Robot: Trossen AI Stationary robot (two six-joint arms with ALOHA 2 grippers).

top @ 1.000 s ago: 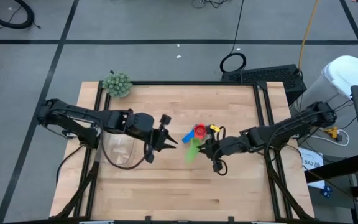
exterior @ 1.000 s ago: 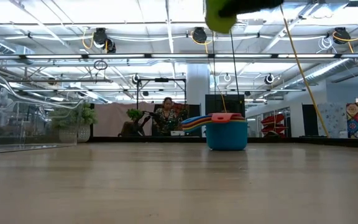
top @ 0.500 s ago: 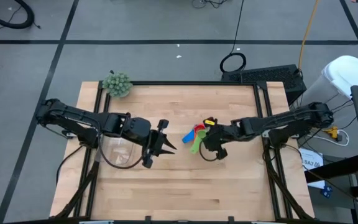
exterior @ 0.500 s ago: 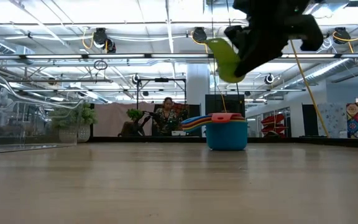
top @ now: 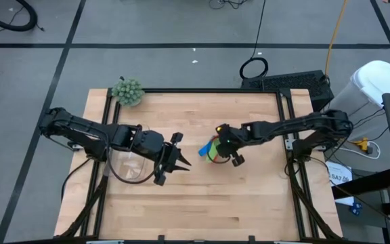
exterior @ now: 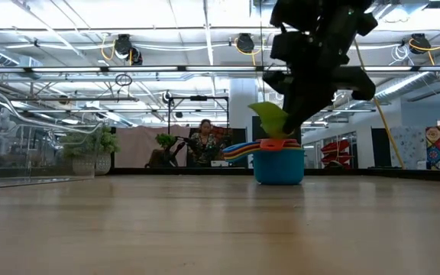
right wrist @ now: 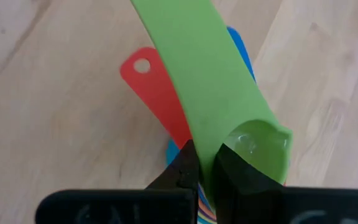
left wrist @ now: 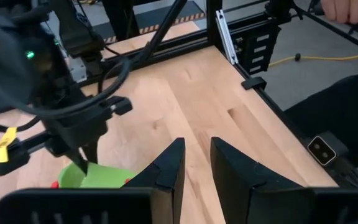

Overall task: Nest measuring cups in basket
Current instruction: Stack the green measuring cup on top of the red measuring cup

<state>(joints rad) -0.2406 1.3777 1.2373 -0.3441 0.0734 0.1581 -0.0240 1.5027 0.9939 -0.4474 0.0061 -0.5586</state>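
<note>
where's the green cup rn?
Green cup is pinched in the right end effector, just above the cup stack near table centre in the high view.

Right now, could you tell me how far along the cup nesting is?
Done: several cups sit nested in a stack on the table. In hand: the right claw holds the green cup just above it. Left: seating it; the stack stands outside the clear basket, under the left arm.

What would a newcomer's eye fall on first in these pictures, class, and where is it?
First, the bright green measuring cup pinched by the right gripper just above the colourful stack of cups near the table's middle. Next, the left gripper, hovering beside the stack with nothing in it. The fuzzy green ball sits at the far left corner.
</note>
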